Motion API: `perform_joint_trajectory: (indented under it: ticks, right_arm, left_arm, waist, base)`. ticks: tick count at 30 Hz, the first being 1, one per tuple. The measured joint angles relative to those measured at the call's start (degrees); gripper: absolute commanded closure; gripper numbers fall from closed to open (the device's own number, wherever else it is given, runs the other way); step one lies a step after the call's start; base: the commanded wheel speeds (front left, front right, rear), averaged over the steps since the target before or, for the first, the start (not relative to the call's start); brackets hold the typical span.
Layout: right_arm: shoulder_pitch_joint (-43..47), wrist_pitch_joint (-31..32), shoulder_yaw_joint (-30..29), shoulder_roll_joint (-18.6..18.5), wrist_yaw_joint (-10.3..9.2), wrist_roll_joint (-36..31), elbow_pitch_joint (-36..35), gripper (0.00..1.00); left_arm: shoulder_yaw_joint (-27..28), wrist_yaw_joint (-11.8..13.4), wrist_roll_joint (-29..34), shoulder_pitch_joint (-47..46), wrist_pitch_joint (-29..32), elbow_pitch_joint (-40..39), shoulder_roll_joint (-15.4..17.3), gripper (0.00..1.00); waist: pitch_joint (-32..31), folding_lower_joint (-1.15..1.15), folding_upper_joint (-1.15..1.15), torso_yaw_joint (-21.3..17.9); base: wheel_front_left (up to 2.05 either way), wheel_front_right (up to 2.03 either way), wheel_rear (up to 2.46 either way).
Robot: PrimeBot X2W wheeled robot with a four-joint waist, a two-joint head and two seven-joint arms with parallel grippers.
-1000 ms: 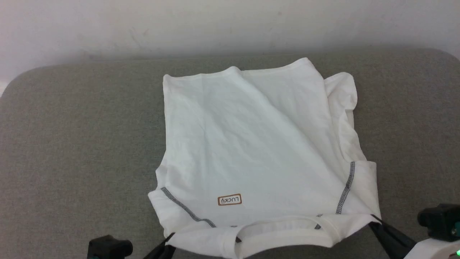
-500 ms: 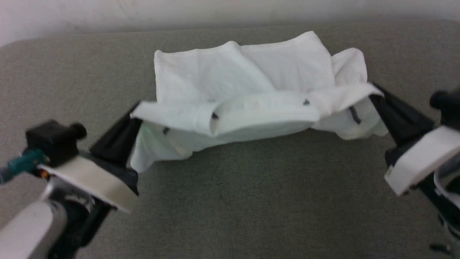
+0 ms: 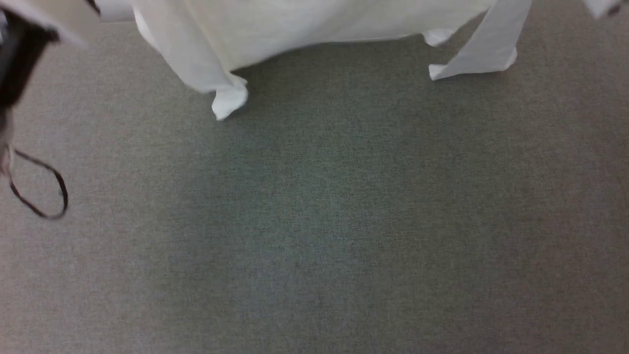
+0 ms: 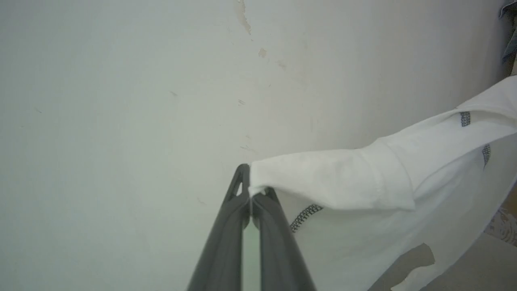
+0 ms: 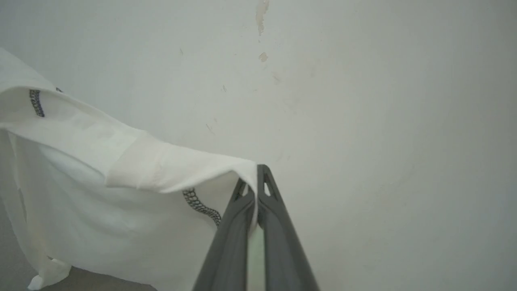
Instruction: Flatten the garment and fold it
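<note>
The grey cushion (image 3: 314, 221) lies nearest. Over its far part the shirt (image 3: 295, 24) hangs in the air, a sleeve end (image 3: 228, 98) dangling toward it. The left gripper (image 4: 250, 194) and right gripper (image 5: 256, 190) are each clamped on a shoulder corner, with a pale wall (image 4: 121, 101) behind. Flattening looks to be under way; laying the shirt out and folding it remain.

The white shirt (image 3: 314, 19) hangs up off the grey cushion (image 3: 314, 221), pulled wide by its two shoulder corners, body sagging between. Both sleeves (image 3: 484, 49) dangle, cuffs low near the cushion. Dark stitching (image 4: 306, 213) lines the shoulder seams.
</note>
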Motion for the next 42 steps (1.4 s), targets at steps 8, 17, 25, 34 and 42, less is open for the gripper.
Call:
perform_joint_trajectory:
  ticks: [8, 17, 25, 34, 42]
  right_arm:
    - [-13.7, 0.0, 1.5, 2.1, 0.0, -0.1, 12.5, 1.0]
    - [-19.4, 6.9, 1.4, 2.8, 0.0, 1.1, 16.5, 1.0]
    - [-25.7, 3.7, 0.2, 4.5, 0.02, -4.5, 19.3, 1.0]
    - [-38.5, -13.4, 2.2, 7.3, 0.05, -19.1, 30.6, 1.0]
    - [-43.2, -19.0, 5.0, 6.0, 0.05, -22.2, 37.6, 1.0]
  left_arm:
    - [-1.3, -1.8, 1.0, -17.0, 6.0, 10.7, -2.7, 1.0]
    - [-1.9, -3.1, -0.6, -24.0, 12.7, 13.4, -3.2, 1.0]
    - [-1.1, -2.5, 1.7, -28.4, 7.5, 16.0, -4.9, 1.0]
    - [-1.1, -1.4, 9.7, -40.2, -9.1, 25.1, -11.0, 1.0]
    - [-0.7, -3.9, 10.7, -44.1, -16.8, 29.8, -11.7, 1.0]
  waist:
    - [0.2, 0.0, 0.0, -0.8]
    - [3.2, 0.0, 0.0, -1.3]
    - [9.4, 0.0, 0.0, -1.7]
    - [16.9, 0.01, 0.0, -2.1]
    - [21.9, 0.0, 0.0, -2.1]
  base:
    - [0.0, 0.0, 0.0]
    - [0.0, 0.0, 0.0]
    - [0.0, 0.0, 0.0]
    - [0.0, 0.0, 0.0]
    - [0.0, 0.0, 0.0]
